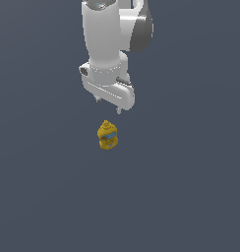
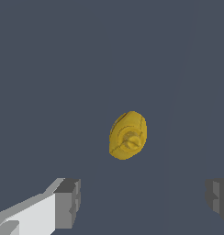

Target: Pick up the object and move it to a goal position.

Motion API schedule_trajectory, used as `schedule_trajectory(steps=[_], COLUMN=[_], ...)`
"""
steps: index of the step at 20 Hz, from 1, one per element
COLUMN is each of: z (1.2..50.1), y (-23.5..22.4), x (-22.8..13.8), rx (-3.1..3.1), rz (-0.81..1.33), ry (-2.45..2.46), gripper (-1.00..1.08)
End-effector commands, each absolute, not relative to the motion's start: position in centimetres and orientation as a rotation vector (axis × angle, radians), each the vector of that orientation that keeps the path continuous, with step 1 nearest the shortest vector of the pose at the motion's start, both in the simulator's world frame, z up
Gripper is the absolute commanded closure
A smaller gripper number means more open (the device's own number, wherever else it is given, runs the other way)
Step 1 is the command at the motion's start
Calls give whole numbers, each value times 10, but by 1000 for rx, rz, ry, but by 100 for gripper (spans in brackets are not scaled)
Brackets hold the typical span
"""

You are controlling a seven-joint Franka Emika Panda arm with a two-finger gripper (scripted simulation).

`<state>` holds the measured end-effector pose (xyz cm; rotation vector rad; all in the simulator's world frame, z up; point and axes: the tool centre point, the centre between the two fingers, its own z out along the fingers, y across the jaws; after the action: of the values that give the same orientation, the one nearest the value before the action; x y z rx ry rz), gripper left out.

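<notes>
A: Where is the bottle [image 1: 107,135]?

B: It stands upright on the flat grey-blue floor [image 1: 191,197], near the middle of the exterior view. It is yellow, with a pointed top, a blue band below the tip and orange-brown marks lower down.

A: And the arm [image 1: 109,34]?

B: It comes down from the top edge, white with a grey joint on the exterior view's right. The gripper [image 1: 108,106] hangs above the bottle, clear of it, with a strip of floor showing between.

A: Is the pincer apart or together?

B: Apart. In the wrist view the two fingers [image 2: 68,203] stand wide, one at each side of the picture, and nothing lies between them but floor. In the exterior view only their short tips show under the hand.

A: Does the bottle sit between the fingers?

B: Not at their level. The wrist view looks down on its top [image 2: 128,135]: a yellow oval with the small round tip in the middle. It lies off from the midline between the fingers, nearer neither by much, and touches nothing but the floor.

A: Anything else about?

B: Only a faint shadow line across the floor in the wrist view.
</notes>
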<state>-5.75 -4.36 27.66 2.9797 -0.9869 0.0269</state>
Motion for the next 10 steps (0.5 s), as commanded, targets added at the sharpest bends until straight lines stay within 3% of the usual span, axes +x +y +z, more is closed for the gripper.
schedule_trajectory(steps=[1,10], z=[269,244], y=[-45,-52], x=[-56,-52], rx=[2944,2789], rz=[23,11], ry=[-1092,-1449], gripper=[-92,-92])
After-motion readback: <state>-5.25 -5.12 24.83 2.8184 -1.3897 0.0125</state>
